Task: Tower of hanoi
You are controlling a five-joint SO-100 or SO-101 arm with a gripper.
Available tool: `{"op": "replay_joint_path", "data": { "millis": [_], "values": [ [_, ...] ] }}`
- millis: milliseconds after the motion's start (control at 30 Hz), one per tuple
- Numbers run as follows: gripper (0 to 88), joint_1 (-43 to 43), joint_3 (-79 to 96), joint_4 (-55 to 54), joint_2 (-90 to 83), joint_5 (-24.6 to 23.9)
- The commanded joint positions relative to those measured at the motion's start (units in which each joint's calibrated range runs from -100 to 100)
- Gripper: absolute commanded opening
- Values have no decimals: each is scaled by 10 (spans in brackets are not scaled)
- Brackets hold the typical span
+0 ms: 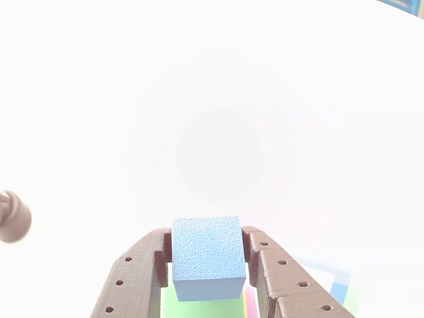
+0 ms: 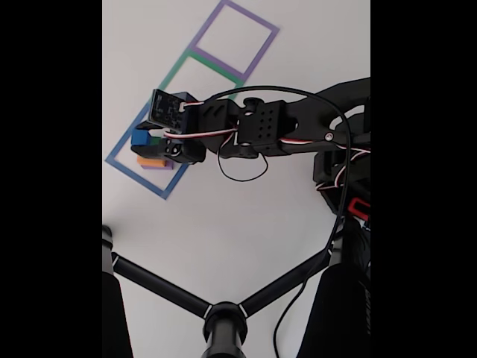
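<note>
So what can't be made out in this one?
- Other view: the table is washed out to white; most detail beyond the blue cube held in the gripper is lost.
- Fixed view: the arm covers much of the stack in the blue square; block count unclear.
- Fixed view: the purple square is cut by the top edge.

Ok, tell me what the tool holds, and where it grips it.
The tool holds a blue cube, its two fingers pressed against the cube's opposite left and right side faces.
</note>
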Motion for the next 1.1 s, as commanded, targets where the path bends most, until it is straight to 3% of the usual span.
{"op": "replay_joint_path", "data": {
  "millis": [0,567,700,833,1067],
  "values": [
    [43,-8,1,-20,-10,6],
    [51,-3,41,-69,0,6],
    [96,1,39,-82,12,6],
    [203,6,37,-90,20,6],
    [239,7,36,-90,15,6]
  ]
}}
